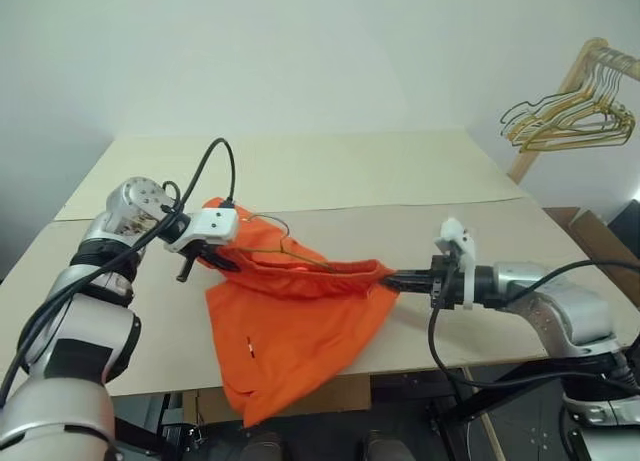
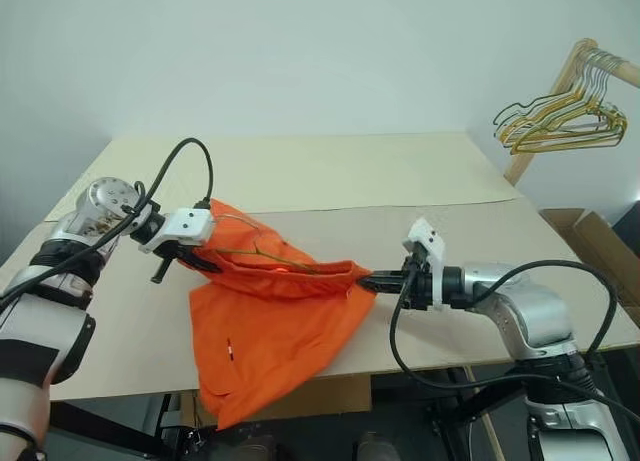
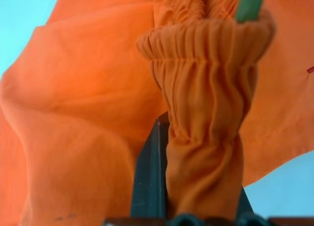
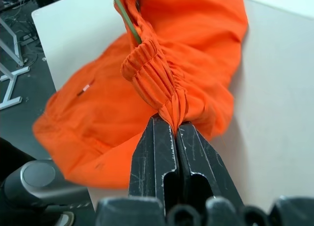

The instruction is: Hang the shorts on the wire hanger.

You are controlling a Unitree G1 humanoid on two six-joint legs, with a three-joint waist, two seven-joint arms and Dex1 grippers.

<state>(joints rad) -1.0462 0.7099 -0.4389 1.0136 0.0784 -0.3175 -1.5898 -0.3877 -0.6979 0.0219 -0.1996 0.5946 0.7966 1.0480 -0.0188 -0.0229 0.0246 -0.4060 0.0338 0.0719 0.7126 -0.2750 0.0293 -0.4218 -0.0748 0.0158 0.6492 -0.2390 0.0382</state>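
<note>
The shorts [image 1: 290, 316] hang stretched by their waistband between both tools above the table [image 1: 330, 171], the left tool [image 1: 212, 253] and right tool [image 1: 392, 278] each clamped tight on one end of the elastic. The wire hanger [image 1: 285, 251] lies inside the open waistband, its long axis along the line between the tools and nearer the left one.

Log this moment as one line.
left hand shut on shorts waistband | right hand shut on waistband | wire hanger inside shorts | stretched above table
</note>
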